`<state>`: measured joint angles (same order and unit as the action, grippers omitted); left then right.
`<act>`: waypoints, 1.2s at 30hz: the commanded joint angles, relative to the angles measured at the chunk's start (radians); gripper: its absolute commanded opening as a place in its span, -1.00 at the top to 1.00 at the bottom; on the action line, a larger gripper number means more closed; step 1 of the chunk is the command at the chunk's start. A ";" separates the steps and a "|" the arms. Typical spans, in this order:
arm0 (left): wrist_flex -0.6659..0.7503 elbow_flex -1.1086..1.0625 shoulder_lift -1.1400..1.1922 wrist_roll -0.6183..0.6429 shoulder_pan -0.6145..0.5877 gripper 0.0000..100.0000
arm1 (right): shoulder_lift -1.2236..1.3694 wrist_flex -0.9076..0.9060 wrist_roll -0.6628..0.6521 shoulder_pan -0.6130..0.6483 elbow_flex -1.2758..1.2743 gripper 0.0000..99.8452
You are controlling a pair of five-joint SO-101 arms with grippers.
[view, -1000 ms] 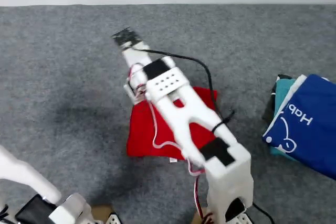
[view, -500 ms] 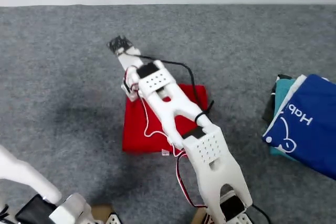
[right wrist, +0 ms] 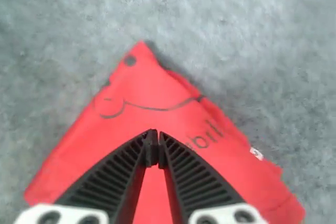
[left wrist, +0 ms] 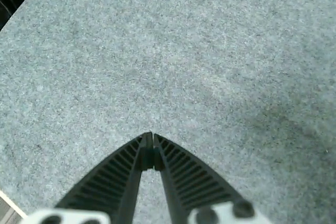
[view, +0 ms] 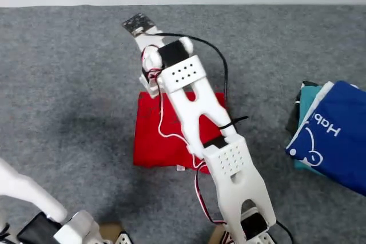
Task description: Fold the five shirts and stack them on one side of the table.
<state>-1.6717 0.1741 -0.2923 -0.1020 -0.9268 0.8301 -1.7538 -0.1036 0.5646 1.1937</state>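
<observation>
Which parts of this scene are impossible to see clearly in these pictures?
High view: the middle of the red shirt is hidden under the right arm.
High view: the shirt stack is cut by the picture's edge, so its count is uncertain.
Right wrist view: whether the shut right end effector touches the red shirt cannot be told.

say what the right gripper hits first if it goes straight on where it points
Probably the red shirt: the shut right gripper points at it. The gap to the cloth is unclear.
</observation>
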 commanded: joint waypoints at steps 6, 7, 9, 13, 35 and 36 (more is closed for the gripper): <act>-0.017 0.001 -0.155 -0.006 0.003 0.99 | -0.453 -0.045 0.091 -0.019 -0.537 0.98; -0.017 0.001 -0.157 -0.006 0.000 0.99 | -0.510 -0.045 0.110 -0.019 -0.609 0.98; -0.017 -0.002 -0.157 -0.006 -0.003 0.99 | -0.616 -0.045 0.150 -0.019 -0.758 0.98; -0.015 -0.047 -0.161 -0.006 -0.003 0.99 | -0.800 -0.044 0.209 -0.021 -1.060 0.98; 0.071 -0.199 -0.152 -0.110 0.014 0.99 | -0.952 0.423 0.175 -0.107 -1.766 0.57; 0.081 -0.216 -0.152 -0.120 0.020 0.99 | -0.932 0.430 0.175 -0.107 -1.766 0.59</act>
<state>-1.6226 -0.0253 -0.4289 -0.1987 -0.9237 -0.1043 -1.3686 0.0790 0.4695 -0.5723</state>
